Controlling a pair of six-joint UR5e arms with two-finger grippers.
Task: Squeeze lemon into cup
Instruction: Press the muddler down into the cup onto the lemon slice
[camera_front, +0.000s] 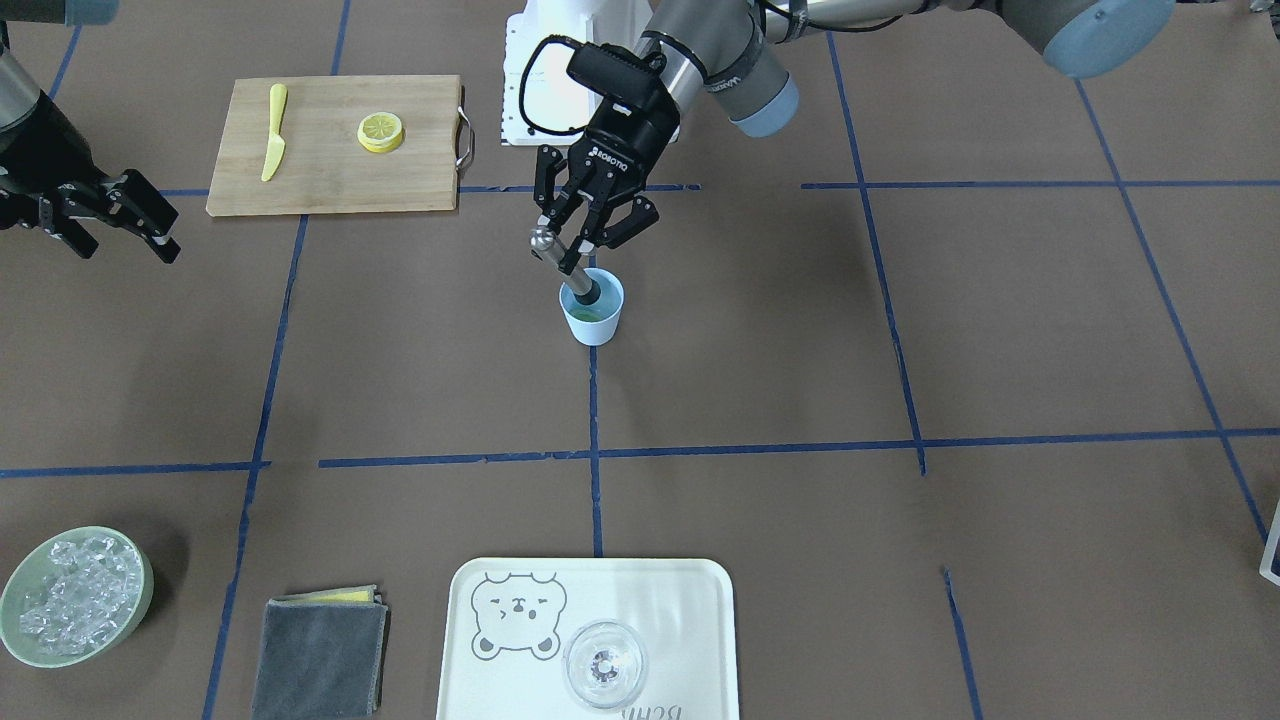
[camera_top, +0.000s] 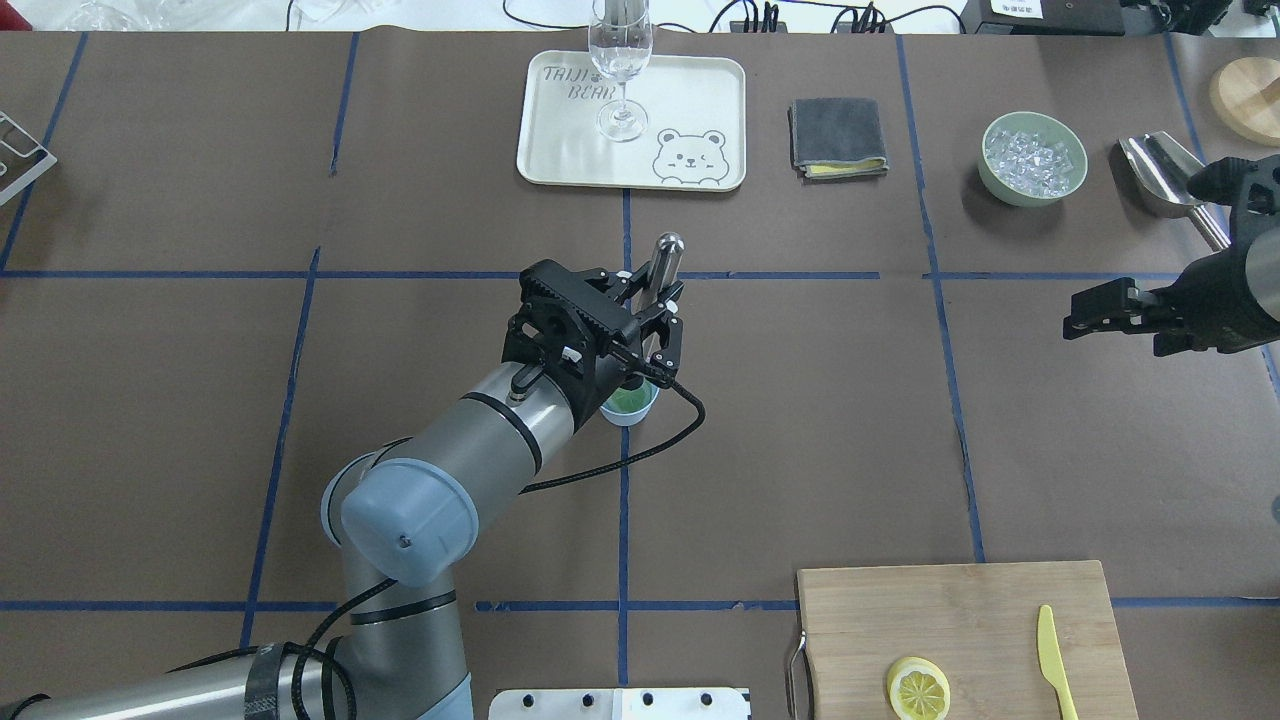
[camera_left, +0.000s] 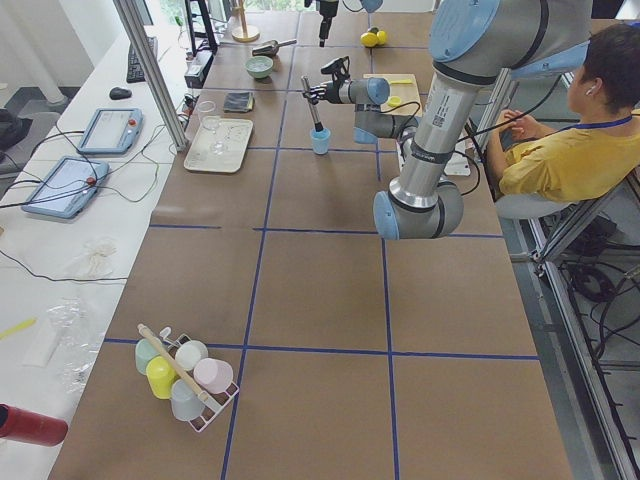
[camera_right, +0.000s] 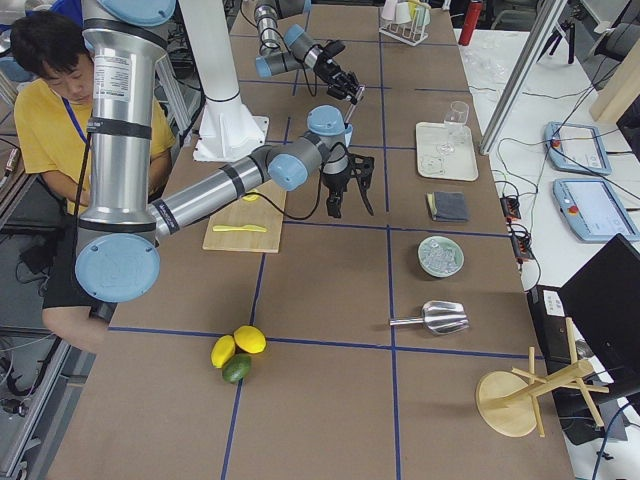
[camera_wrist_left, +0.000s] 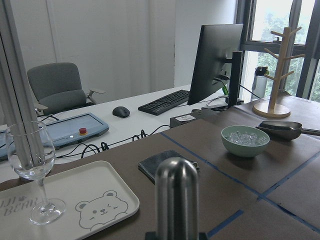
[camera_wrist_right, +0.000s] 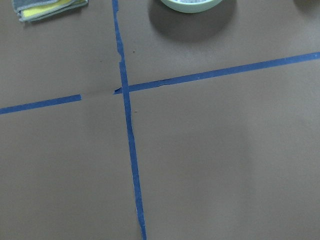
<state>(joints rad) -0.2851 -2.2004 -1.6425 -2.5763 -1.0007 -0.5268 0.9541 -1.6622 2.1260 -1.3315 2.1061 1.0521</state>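
The light-blue cup (camera_front: 592, 312) stands near the table's middle, with something greenish inside; it also shows in the overhead view (camera_top: 630, 404). My left gripper (camera_front: 588, 228) is just above it, shut on a metal muddler (camera_front: 560, 258) that leans with its lower end inside the cup. The muddler's rounded top shows at the lower middle of the left wrist view (camera_wrist_left: 176, 192). The lemon (camera_front: 381, 131), a cut piece with its segmented face up, lies on the wooden cutting board (camera_front: 330, 175), apart from both grippers. My right gripper (camera_front: 128, 245) is open and empty, hovering beside the board.
A yellow knife (camera_front: 274, 130) lies on the board beside the lemon. A pale-green bowl of ice (camera_front: 75, 595), a folded grey cloth (camera_front: 320, 655) and a white bear tray (camera_front: 520, 690) with a clear glass (camera_front: 604, 665) stand along the far edge.
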